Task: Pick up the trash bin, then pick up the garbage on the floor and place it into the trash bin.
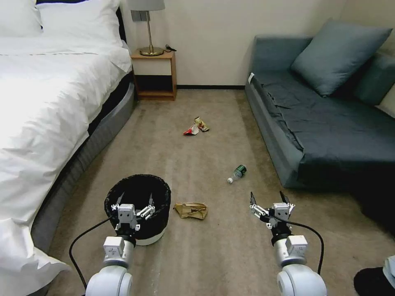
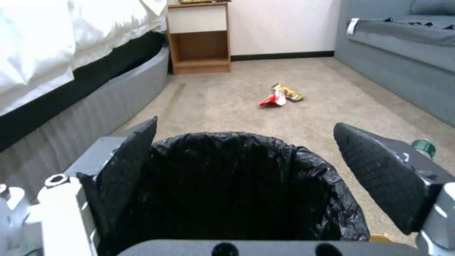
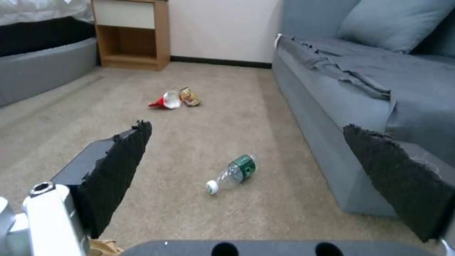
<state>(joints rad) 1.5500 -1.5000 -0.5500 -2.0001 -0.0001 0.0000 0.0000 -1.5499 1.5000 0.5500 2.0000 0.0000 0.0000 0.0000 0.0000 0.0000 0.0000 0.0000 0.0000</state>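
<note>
On my left stands a bed with white linen (image 1: 49, 102); ahead, a small wooden nightstand (image 1: 154, 74) carries a brass lamp (image 1: 150, 28); on my right, a grey-blue sofa (image 1: 329, 123) with cushion (image 1: 337, 55).

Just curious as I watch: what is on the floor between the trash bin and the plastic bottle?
In the head view, a crumpled brown paper bag lies on the carpet between the trash bin and the plastic bottle, close beside the bin.

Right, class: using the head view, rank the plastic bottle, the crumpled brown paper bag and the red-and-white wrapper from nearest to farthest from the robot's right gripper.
From the right gripper, open above the carpet:
1. Plastic bottle, just ahead, slightly to its left.
2. Crumpled brown paper bag, to its left, beside the trash bin.
3. Red-and-white wrapper, far ahead, mid-floor.
</note>
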